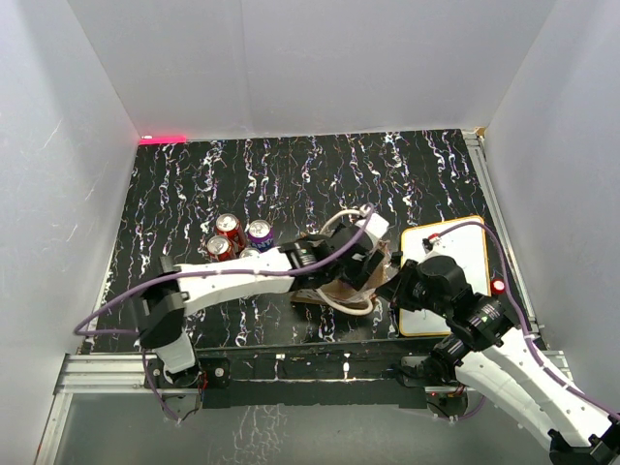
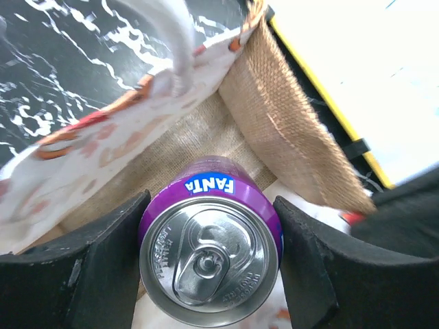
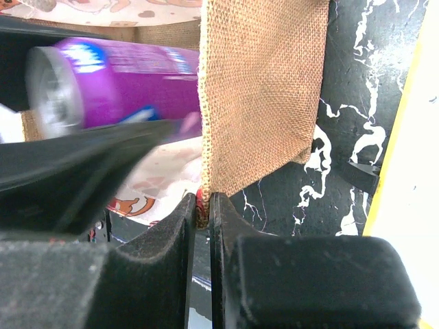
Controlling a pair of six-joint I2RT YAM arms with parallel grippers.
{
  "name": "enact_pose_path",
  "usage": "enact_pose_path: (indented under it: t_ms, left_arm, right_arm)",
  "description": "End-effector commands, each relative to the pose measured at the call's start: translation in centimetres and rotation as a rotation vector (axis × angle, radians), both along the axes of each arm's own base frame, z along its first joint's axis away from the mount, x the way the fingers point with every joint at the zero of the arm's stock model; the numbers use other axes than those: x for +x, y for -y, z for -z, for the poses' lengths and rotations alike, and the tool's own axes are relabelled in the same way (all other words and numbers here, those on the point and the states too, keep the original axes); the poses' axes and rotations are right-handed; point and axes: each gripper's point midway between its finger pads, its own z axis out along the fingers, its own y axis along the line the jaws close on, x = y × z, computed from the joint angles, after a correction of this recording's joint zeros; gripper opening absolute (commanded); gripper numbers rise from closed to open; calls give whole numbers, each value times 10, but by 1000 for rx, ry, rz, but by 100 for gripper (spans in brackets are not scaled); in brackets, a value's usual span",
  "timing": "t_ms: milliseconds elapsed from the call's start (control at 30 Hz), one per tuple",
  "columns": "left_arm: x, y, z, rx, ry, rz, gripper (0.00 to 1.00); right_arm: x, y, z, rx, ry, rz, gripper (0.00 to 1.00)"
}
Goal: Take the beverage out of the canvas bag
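A: Right jaws?
B: Pinched shut on the coarse burlap wall of the canvas bag (image 3: 260, 89), beside the flat white board (image 1: 455, 271).
A: Left jaws?
B: Clamped round a smooth purple Fanta can (image 2: 211, 264), silver lid showing, inside the bag on the marbled black table (image 1: 174, 194).
A: Farther back?
B: Loose cans (image 1: 230, 229), upright cylinders.

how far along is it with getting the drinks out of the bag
Looks partly done: several cans stand on the table beside the canvas bag. In hand: the left tool is shut on a purple Fanta can inside the bag; the right tool pinches its burlap edge. Left: lifting that can clear.
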Motion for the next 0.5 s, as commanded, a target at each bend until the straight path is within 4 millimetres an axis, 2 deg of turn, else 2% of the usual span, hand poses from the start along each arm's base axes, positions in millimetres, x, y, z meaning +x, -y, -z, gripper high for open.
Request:
enact_pose_path:
  t_ms: [0,133,233,367,467]
  left_arm:
    - [4,-11,-122,-289,171,-33,28]
    - [0,-33,-172,-423,245,-52,22]
    - [1,-64,-206,-515,328,-114,12]
    - [10,-112,-223,-545,445,-258,5]
    - [20,-148,-220,-485,510,-401,0]
  right_arm:
    - [3,9,9,-71,-5,18,8]
    - [4,8,11,-72,-8,10,8]
    - [5,6,12,-71,-10,7,8]
    - [6,4,13,-68,-11,0,8]
    - [6,3,15,-69,-15,-6,8]
